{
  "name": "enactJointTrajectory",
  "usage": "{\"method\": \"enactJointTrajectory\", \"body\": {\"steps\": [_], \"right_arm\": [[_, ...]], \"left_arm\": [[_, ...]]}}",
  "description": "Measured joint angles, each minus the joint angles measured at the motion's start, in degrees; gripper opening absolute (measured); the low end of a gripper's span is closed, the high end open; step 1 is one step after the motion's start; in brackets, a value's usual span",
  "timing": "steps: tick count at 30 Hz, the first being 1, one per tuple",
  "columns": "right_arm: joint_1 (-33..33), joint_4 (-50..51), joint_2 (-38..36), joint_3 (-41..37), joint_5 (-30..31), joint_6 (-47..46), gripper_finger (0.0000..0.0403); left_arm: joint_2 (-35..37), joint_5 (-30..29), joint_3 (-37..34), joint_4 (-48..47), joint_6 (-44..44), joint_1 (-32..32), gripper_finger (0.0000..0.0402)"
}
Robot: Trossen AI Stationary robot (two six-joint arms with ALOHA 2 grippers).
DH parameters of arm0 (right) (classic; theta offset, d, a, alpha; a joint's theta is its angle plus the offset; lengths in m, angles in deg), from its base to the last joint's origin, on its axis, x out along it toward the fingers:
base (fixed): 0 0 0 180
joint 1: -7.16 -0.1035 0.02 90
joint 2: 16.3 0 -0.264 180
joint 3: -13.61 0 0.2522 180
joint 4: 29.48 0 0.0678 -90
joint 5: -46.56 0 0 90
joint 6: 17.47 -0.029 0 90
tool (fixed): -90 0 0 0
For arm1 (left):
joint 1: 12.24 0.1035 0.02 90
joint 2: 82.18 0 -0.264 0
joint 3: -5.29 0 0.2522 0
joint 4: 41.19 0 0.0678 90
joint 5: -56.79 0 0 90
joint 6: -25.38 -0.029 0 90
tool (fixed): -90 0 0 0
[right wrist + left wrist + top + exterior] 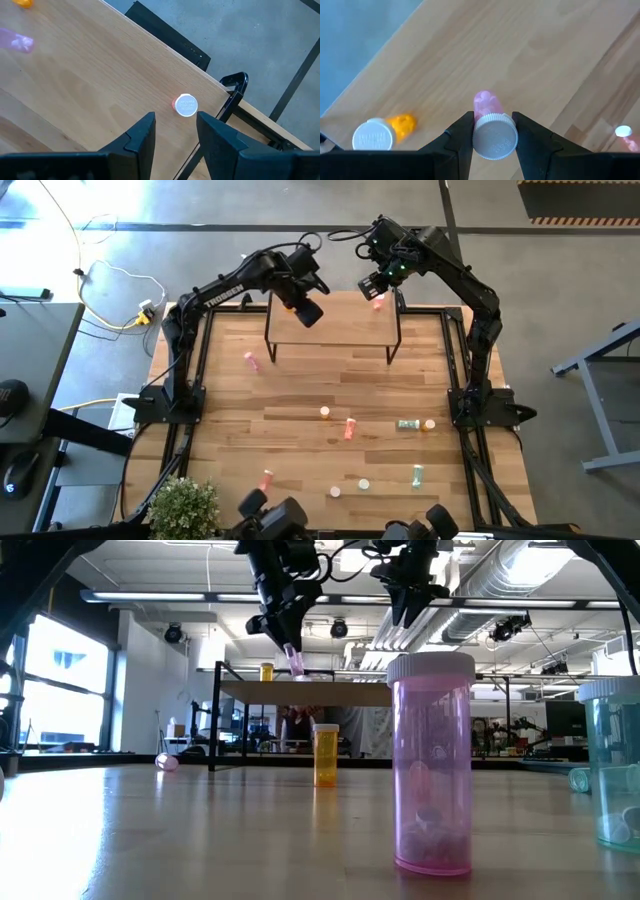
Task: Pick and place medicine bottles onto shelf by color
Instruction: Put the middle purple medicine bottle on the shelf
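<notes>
Pink is the colour of the little bottle that the left gripper holds by its pale cap, its two dark fingers pressed on each side of it. The left gripper hangs over the shelf, near the shelf's left end. In the low view the pink bottle points down and slants, and its bottom end is just above the board or maybe touching it; from there it is hard to be sure.

An orange bottle stands on the shelf close beside it, near the shelf's far left corner.

The right gripper hangs over the right end of the shelf. Its fingers stand a little apart and nothing is between them. Below it a red bottle stands up near the shelf's right edge, and we see its round pale cap.

The shelf sits at the back edge of the wooden table. More bottles are spread on the table in front of it. A pink one lies near the left edge. A red one lies in the middle. A green one lies near the right edge, and another green one lies closer to the front right corner. A big pink bottle stands very close to the low camera.
</notes>
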Motion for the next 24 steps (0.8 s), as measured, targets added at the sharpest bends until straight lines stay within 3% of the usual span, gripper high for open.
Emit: {"method": "enactJointTrajectory", "body": {"steps": [24], "right_arm": [[-0.4, 0.0, 0.0, 0.0, -0.1, -0.7, 0.0136]], "left_arm": [[-2.3, 0.6, -0.1, -5.3, 0.3, -2.4, 0.0115]]}}
